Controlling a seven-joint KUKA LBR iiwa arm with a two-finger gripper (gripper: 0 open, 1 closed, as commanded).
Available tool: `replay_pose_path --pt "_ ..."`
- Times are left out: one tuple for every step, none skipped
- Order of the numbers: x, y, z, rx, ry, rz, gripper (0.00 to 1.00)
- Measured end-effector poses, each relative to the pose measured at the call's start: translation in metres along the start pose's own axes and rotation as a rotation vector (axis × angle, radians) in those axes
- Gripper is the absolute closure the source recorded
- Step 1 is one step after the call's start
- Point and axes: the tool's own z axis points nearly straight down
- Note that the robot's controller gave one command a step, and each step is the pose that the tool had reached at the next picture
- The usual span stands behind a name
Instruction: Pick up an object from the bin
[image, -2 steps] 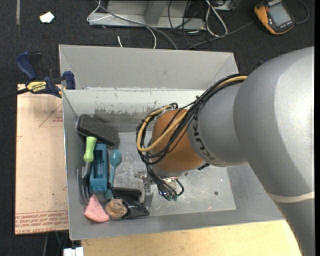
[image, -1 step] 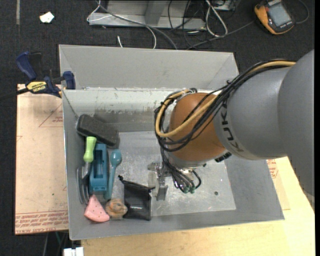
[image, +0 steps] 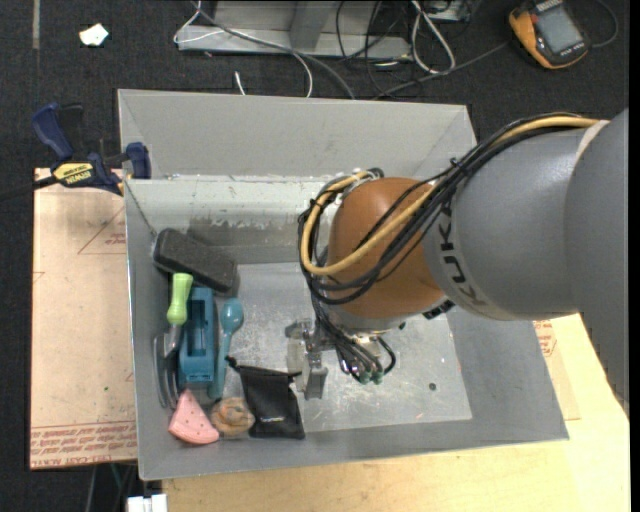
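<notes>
Hovering low, the hand (image: 311, 366) is beside a black pouch (image: 268, 403).

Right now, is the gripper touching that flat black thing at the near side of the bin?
Cannot tell. In the camera view the gripper stands right at the right edge of the flat black thing, with no clear gap and no clear contact.

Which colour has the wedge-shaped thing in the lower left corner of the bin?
Pink. The wedge shows best in the camera view.
</notes>
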Motion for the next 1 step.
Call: replay_pose_path --pt "-0.0004 -0.001 -0.0702 0.001 0.0 -0.001 1.0"
